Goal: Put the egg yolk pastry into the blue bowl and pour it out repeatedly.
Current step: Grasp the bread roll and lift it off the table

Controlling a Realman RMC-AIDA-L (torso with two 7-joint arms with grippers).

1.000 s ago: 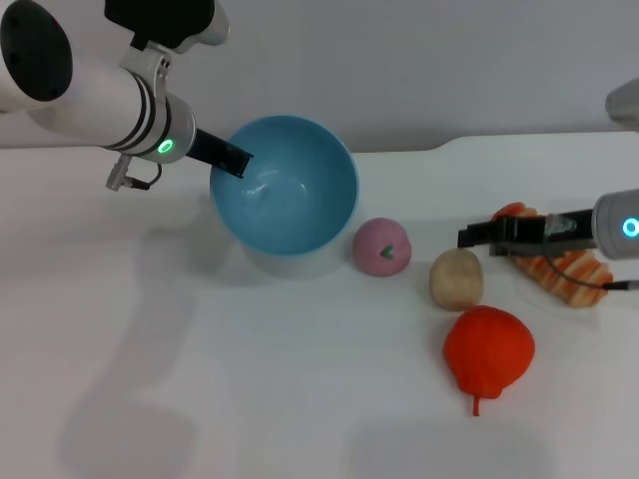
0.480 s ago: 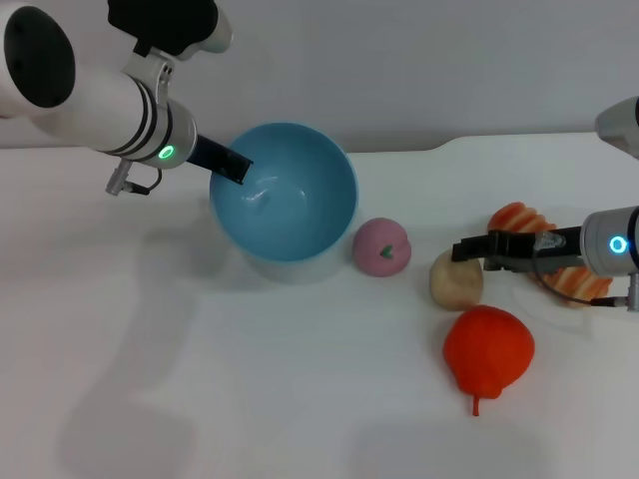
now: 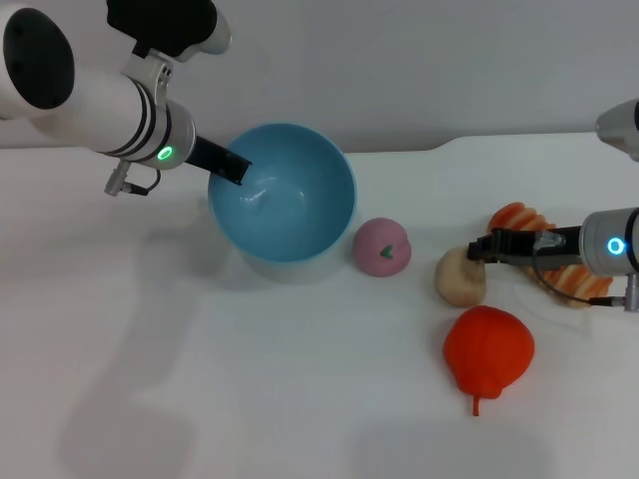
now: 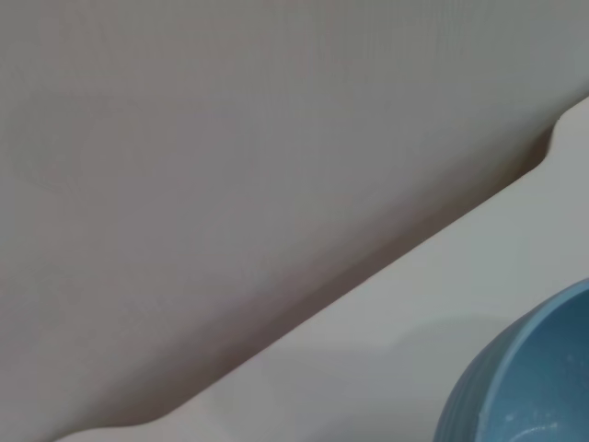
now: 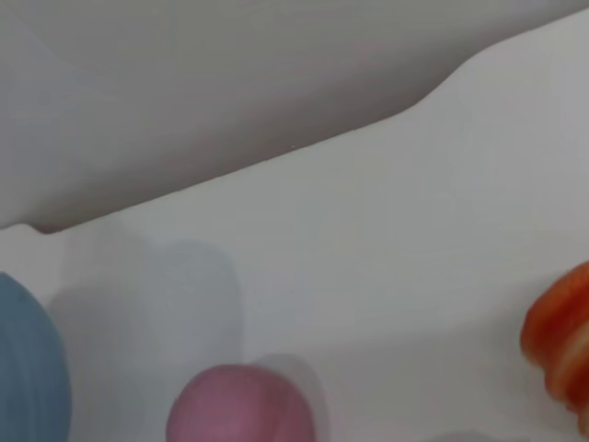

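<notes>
Item one: the blue bowl (image 3: 283, 195), upright with its mouth facing up, empty inside. The left gripper (image 3: 238, 166) is clamped on its rim at the left edge, one dark finger showing inside the wall; that grip is what keeps the bowl steady. You can judge this pose as the receiving position, waiting to be refilled.

Item two: the egg yolk pastry (image 3: 460, 276), pale tan, lying on the table to the right of the bowl and well apart from it, just above the red pear-shaped fruit (image 3: 488, 351).

Item three: the right gripper (image 3: 480, 249), reaching in from the right at table level, its tip touching or just at the pastry's upper right side. You cannot tell from these views whether its fingers are spread or closed; the low, sideways approach suits a grasp on the pastry.

Item four: the pink ball (image 3: 381, 246) with a green mark, between bowl and pastry, just beside the bowl's rim. Mind it when you carry the pastry across.

Item five: the ridged orange bread (image 3: 519, 219), lying under and behind the right arm, near the table's right edge.
</notes>
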